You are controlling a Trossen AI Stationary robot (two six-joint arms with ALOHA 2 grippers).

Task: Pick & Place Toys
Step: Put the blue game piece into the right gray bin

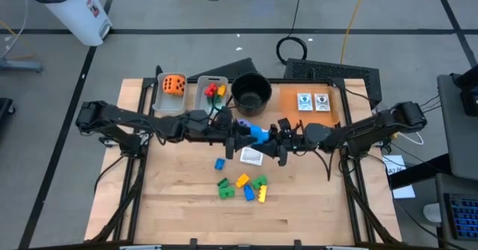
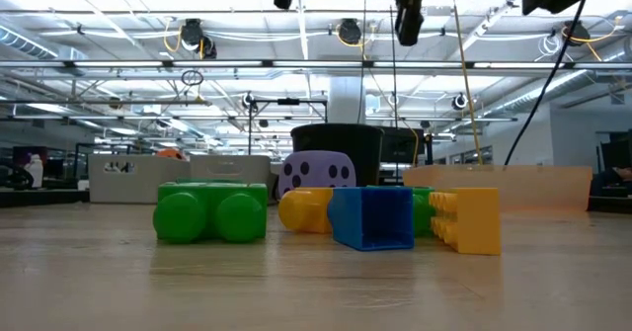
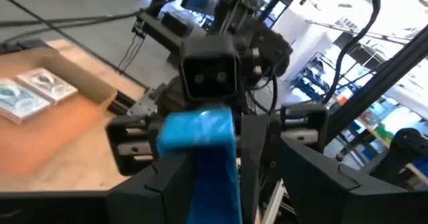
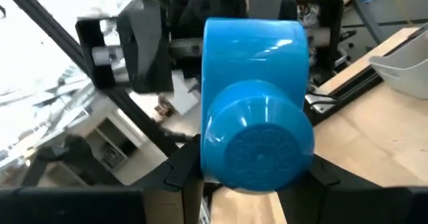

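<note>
While both arms meet mid-air above the table [image 1: 187, 213], the right gripper [image 1: 270, 136] pinches a blue block [image 4: 254, 103]; the left gripper [image 1: 243, 133] sits spread around its other end. Loose blocks [image 1: 243, 188] lie below, purple die [image 2: 316, 173] nearby.

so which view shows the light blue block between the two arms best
Right wrist view: the light blue block fills it, round stud toward the camera. Left wrist view shows one face; high view a small patch; low view misses it.
</note>
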